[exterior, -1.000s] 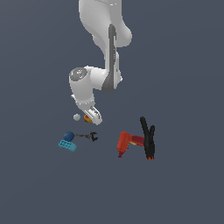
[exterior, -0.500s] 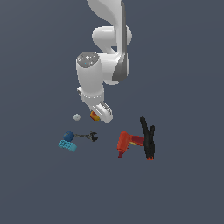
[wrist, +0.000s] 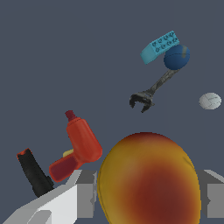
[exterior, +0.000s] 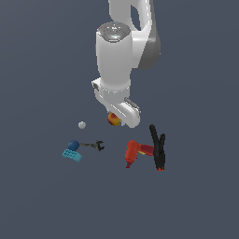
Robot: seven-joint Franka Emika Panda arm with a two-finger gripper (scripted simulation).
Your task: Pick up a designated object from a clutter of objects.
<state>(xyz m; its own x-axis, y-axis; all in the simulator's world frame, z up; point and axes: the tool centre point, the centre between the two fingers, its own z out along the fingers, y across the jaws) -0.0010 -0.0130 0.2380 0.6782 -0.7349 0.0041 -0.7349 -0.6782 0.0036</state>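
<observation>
While no brand, label or writing can be read on anything here, the white Panda arm (exterior: 125,51) holds the orange-red, yellow-patched ball (wrist: 148,179) in its gripper (exterior: 116,119), the fingers (wrist: 85,192) clamped on either side of the smooth, peach-like sphere, which hangs clear above the dark grey floor (exterior: 42,196); beneath lie the rest of the clutter; a pale grey ball (exterior: 82,125) sits apart toward the exterior view's left; a glossy dark blue ball (exterior: 73,145) touches a studded cyan toy brick (exterior: 72,155), with a dark metal wrench (exterior: 92,145) reaching out just beside the ball; toward the exterior view's right, a red power drill (exterior: 135,152) lies against a black clamp with red tips (exterior: 158,146); nothing stands between the gripper and the items below.
</observation>
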